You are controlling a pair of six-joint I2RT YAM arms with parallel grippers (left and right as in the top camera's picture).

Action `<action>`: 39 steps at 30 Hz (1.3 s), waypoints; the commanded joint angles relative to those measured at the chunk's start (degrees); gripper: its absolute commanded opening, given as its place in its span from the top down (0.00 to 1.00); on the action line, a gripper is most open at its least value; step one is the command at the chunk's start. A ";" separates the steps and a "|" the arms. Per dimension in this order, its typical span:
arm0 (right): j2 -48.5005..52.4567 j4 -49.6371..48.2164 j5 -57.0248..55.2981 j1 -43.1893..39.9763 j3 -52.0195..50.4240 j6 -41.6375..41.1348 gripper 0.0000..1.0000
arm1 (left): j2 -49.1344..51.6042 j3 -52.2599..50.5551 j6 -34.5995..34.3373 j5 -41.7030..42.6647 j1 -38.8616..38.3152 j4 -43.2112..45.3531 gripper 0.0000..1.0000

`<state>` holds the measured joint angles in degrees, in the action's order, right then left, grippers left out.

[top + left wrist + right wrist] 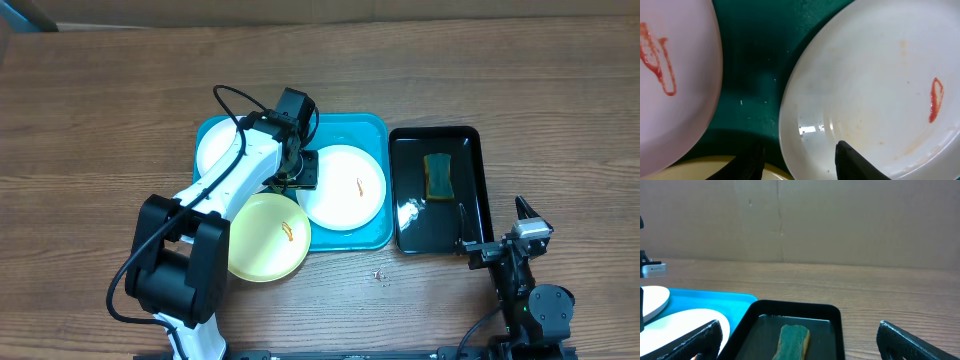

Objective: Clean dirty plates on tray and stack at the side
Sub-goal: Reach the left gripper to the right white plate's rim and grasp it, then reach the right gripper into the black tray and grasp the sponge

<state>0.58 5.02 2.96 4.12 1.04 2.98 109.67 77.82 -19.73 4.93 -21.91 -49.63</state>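
The turquoise tray (pixel 375 130) holds two white plates, one at the back left (pixel 215 148) and one at the right (pixel 342 186), each with an orange-red smear. A pale yellow-green plate (pixel 265 236) overlaps the tray's front left edge. My left gripper (pixel 300 172) is open, low over the tray. In the left wrist view its fingers (pixel 799 162) straddle the rim of the right white plate (pixel 880 85); the other white plate (pixel 675 75) and the tray floor (pixel 755 60) lie to the left. My right gripper (pixel 491 222) is open and empty, beside the black tray's front right corner.
A glossy black tray (pixel 478 180) stands right of the turquoise tray and holds a green and yellow sponge (pixel 438 175). The right wrist view shows the sponge (pixel 792 340), the black tray's rim (pixel 790 307) and the bare wooden table (pixel 880 287) behind it.
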 commanded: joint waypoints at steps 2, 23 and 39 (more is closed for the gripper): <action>-0.42 -0.37 -0.35 -0.35 -0.59 -0.11 0.00 | 0.70 -1.20 -0.48 -1.95 -0.37 0.59 0.57; -0.42 -0.37 -0.35 -0.35 -0.59 -0.11 0.00 | 0.70 -6.29 -0.48 -2.23 -1.46 9.35 0.72; 3.32 2.56 5.25 -0.61 6.27 -4.61 0.00 | 0.70 -8.37 -0.48 -3.61 -1.36 12.85 0.96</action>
<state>1.41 6.22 7.07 4.05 1.98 -0.01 109.73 70.15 -19.81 2.31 -22.85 -36.99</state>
